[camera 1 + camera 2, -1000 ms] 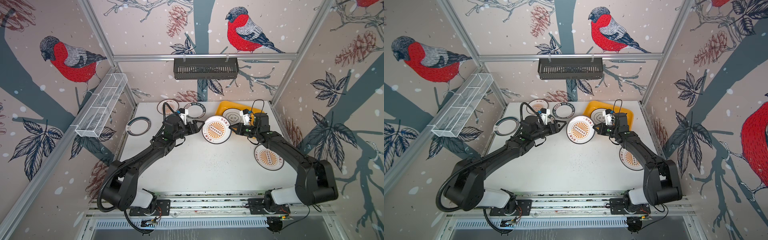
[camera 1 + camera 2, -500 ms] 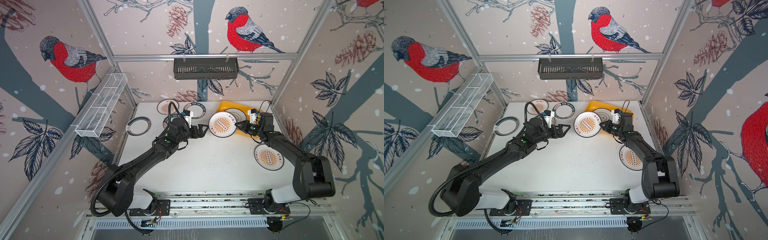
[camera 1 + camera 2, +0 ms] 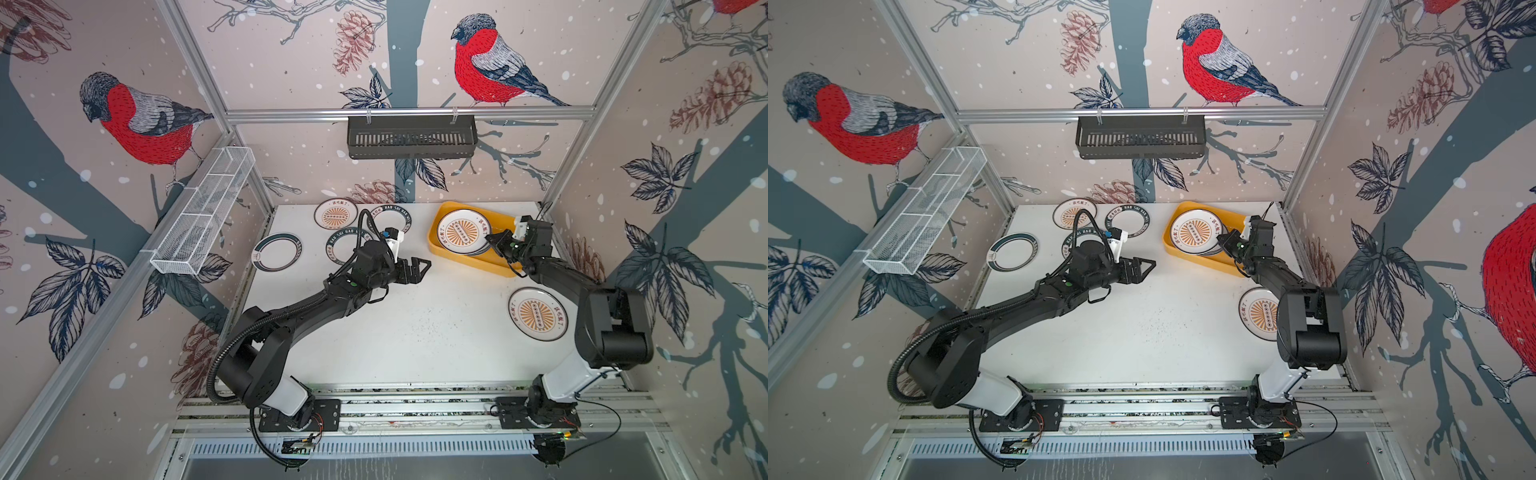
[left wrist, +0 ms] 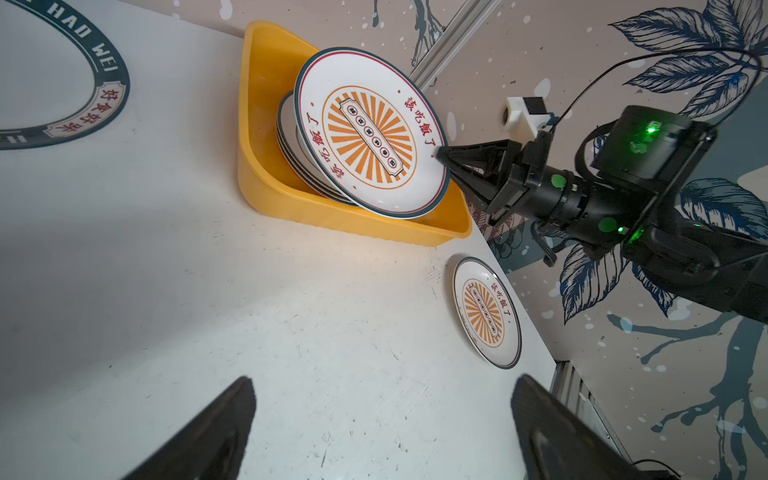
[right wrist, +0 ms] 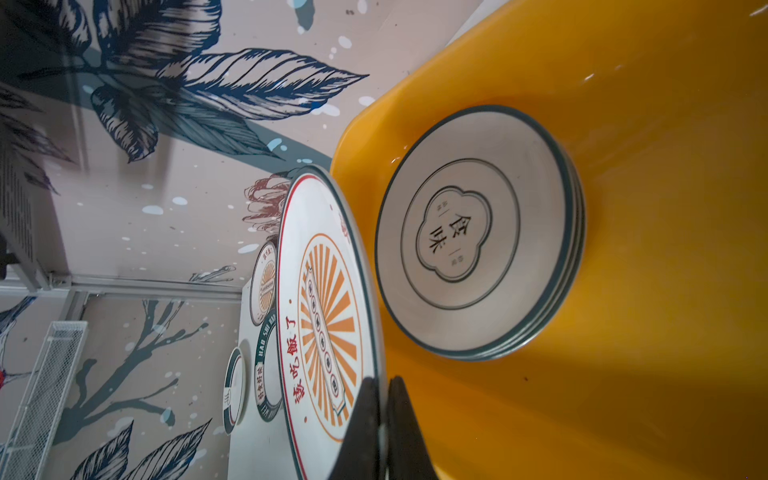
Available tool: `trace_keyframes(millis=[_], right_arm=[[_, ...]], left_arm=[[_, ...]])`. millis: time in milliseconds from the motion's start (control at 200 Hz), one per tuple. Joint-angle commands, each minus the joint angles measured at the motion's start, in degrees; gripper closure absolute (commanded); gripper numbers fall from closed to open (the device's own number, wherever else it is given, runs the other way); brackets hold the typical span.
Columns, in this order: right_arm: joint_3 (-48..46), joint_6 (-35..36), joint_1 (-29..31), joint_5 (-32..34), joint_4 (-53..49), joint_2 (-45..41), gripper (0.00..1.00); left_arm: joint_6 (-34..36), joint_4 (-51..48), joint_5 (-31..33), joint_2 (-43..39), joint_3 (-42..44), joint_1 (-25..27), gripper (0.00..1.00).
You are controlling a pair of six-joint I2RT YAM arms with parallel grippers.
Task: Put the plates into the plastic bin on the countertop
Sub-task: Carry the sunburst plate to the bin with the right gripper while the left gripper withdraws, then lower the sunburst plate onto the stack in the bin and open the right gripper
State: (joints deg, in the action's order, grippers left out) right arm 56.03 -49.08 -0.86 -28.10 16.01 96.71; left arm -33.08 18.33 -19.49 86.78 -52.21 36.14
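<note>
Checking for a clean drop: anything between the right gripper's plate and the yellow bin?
Nothing foreign. The sunburst plate, pinched by the right gripper, hangs tilted over the yellow bin; only the stack of plates already inside lies beneath it.

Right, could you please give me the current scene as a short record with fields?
Yellow plastic bin: holds a stack of white plates topped by a dark flower-shaped emblem.
Right fingers: shut on the rim of a round white plate with an orange sunburst centre, held tilted over that stack.
Left fingers: open, empty, above the white countertop.
Outside the bin: two sunburst plates, two lettered-rim plates, one dark-rimmed plate.
</note>
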Motion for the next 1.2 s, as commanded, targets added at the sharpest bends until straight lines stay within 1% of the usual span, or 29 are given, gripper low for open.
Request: trace_keyframes(millis=[0, 100, 325, 565, 971, 1196], right_arm=[[2.3, -1.7, -0.4, 1.8, 5.2, 2.5, 0.98], [4.4, -1.8, -0.6, 3.1, 5.3, 5.1, 0.98], [8.9, -1.1, -0.7, 6.1, 3.6, 10.4, 0.99], [12.5, -0.4, -0.6, 7.2, 1.6, 14.6, 0.98], [13.5, 1.7, 0.3, 8.7, -0.8, 16.6, 0.99], [14.4, 3.2, 0.3, 11.2, -3.0, 16.7, 0.98]], left_arm=[[-0.7, 3.9, -0.6, 0.1, 0.2, 0.4, 0.04], [-1.5, 4.3, 0.4, 0.5, 0.5, 0.4, 0.04], [-4.5, 8.1, 0.3, 2.5, 2.2, 0.6, 0.04], [-3.8, 5.7, 2.1, 2.5, 1.3, 0.6, 0.04], [-3.2, 3.6, 2.4, 4.5, -1.1, 0.6, 0.04], [-3.4, 3.3, 2.9, 4.6, -1.1, 0.6, 0.04]])
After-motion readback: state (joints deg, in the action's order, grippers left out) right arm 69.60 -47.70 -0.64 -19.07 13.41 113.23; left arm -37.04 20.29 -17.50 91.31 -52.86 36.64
